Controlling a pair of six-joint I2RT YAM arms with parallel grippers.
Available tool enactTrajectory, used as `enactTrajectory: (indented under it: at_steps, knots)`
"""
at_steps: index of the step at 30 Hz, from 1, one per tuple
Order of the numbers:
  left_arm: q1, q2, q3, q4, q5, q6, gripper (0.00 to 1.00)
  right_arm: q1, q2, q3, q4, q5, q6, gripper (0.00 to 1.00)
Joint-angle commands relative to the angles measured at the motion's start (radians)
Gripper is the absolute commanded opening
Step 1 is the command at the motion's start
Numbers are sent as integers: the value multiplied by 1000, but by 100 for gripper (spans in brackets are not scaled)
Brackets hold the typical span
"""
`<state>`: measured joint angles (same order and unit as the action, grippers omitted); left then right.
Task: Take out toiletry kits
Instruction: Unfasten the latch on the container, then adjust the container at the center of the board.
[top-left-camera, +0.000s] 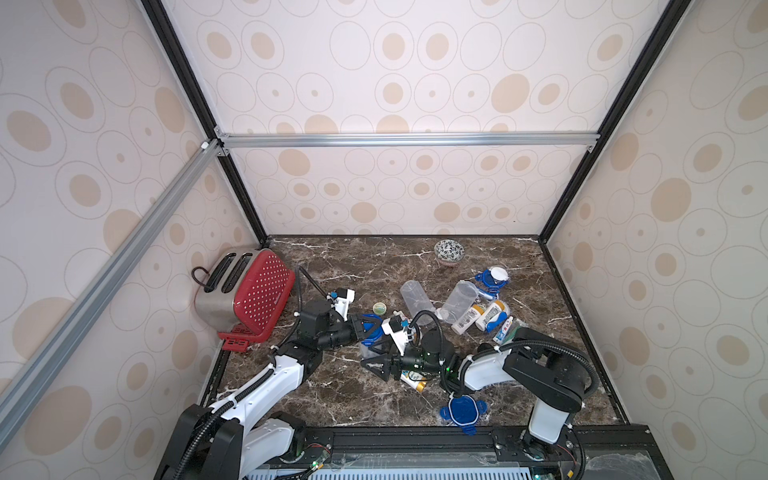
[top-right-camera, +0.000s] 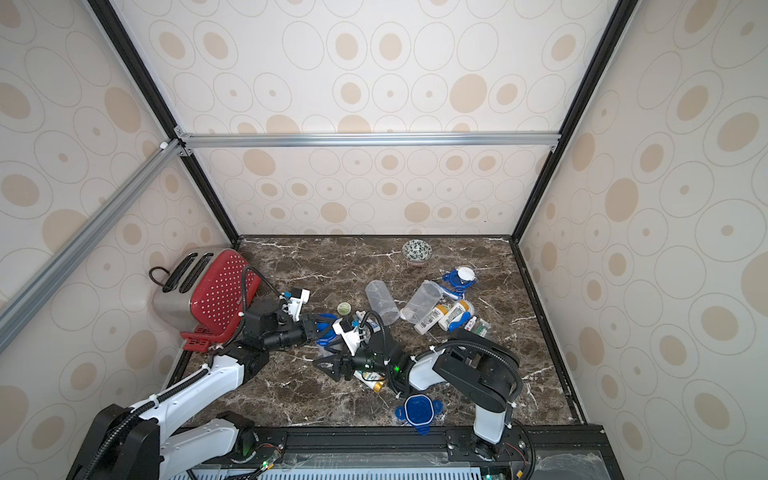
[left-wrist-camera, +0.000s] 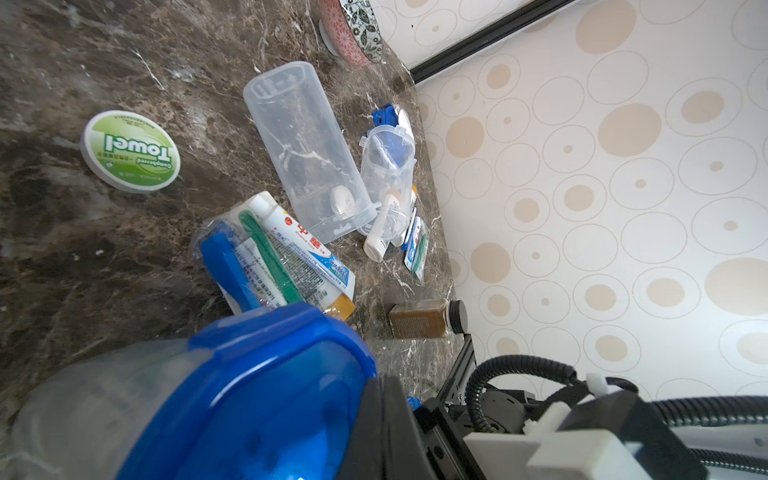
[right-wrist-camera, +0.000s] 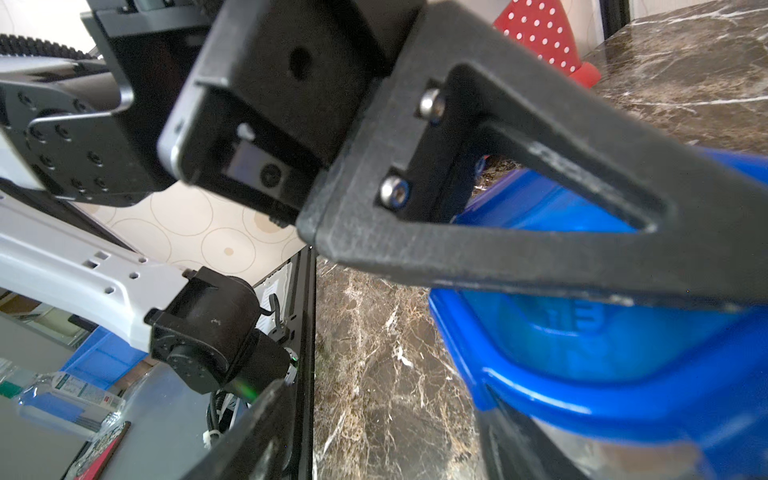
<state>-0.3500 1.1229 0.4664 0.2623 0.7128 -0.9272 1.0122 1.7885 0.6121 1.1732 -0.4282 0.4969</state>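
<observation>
Our left gripper (top-left-camera: 368, 327) is clamped on the blue lid (left-wrist-camera: 257, 374) of a clear jar (left-wrist-camera: 83, 407). Our right gripper (top-left-camera: 373, 360) stands part-open just beside it. Farther out, the toiletry kits (left-wrist-camera: 286, 262) lie loose on the marble table (top-left-camera: 415, 266) near 2 lidless jars (top-left-camera: 415, 301).

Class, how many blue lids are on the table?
3: one lid at the front edge, one back right with a white packet on it, one on the jar at centre. The arms may hide more.
</observation>
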Motion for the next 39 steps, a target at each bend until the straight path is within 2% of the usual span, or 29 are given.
enactTrajectory:
  at_steps: [1, 11, 14, 17, 18, 20, 22, 24, 26, 29, 31, 39]
  knots:
    - [-1, 63, -80, -196, -82, 14, 0, 11, -29, 27, 237, -99, -73, 73]
    - [-1, 62, -70, -199, -78, 12, 0, 12, -13, 50, 235, -185, -84, 75]
    - [-1, 19, -8, -283, -87, 30, 0, 4, -25, 40, 211, -230, -90, 77]
    - [0, -27, 130, -457, -129, 96, 2, -32, -97, 58, 11, -318, -105, 79]
    - [-1, -39, 185, -518, -145, 120, 7, -48, -137, 70, -111, -338, -136, 79]
    - [0, -55, 297, -619, -173, 165, 29, -71, -214, 89, -342, -353, -246, 80]
    - [3, -58, 408, -709, -202, 208, 45, -87, -288, 101, -536, -330, -357, 81]
    - [5, -61, 496, -782, -227, 241, 57, -103, -338, 107, -647, -297, -411, 82]
    - [8, -73, 557, -850, -254, 268, 63, -129, -372, 121, -742, -258, -442, 83]
    - [8, -120, 588, -949, -318, 298, 65, -175, -385, 162, -876, -190, -484, 83]
    - [7, -164, 557, -998, -344, 305, 59, -211, -374, 199, -926, -152, -479, 82]
    - [7, -248, 325, -933, -248, 243, 51, -264, -218, 425, -1128, -181, -508, 83]
